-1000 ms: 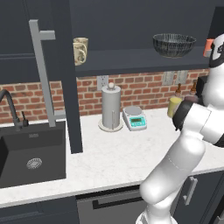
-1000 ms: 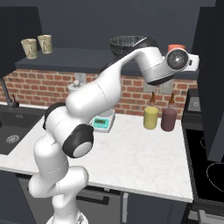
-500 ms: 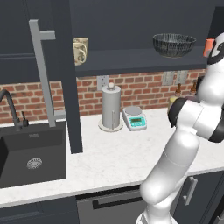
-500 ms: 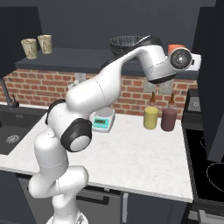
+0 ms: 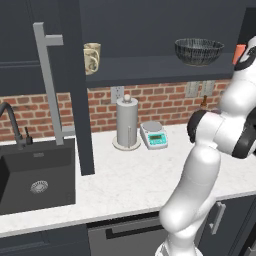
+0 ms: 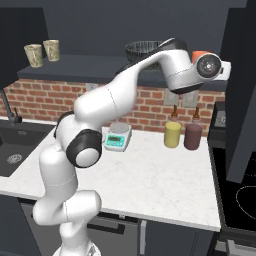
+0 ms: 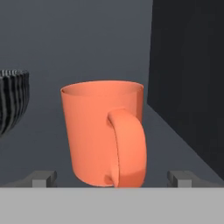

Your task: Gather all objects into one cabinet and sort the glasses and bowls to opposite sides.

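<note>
A: Left base view, vs a second ago: your arm's elbow has shifted slightly left, the forearm still reaches to the upper right edge. Camera hasn't shifted; sink [image 5: 37, 180], paper-towel roll [image 5: 127, 122] and scale [image 5: 154, 135] sit where they were.

B: Counts there?

A: One beige cup [image 5: 91, 57] at the shelf's left end, upper left of centre. One black ribbed bowl [image 5: 198, 51] upper right. One orange mug [image 5: 238, 54], a sliver at the right edge behind your wrist. All on the cabinet shelf [image 5: 150, 70].

B: Right base view?

A: The hand sits slightly further right than before, against the mug [image 6: 199, 55], upper right. Two cups [image 6: 43, 52] upper left, one bowl [image 6: 141, 50] top centre behind the arm. Two bottles [image 6: 183, 134] on the counter [image 6: 150, 185], yellow and dark red.

B: Hand view?

A: One mug [image 7: 105, 133], centre, upright, handle facing you. Gripper [image 7: 112, 178] spread fully, tips either side of its base, gripping nothing. One bowl [image 7: 12, 103] at left edge.
</note>
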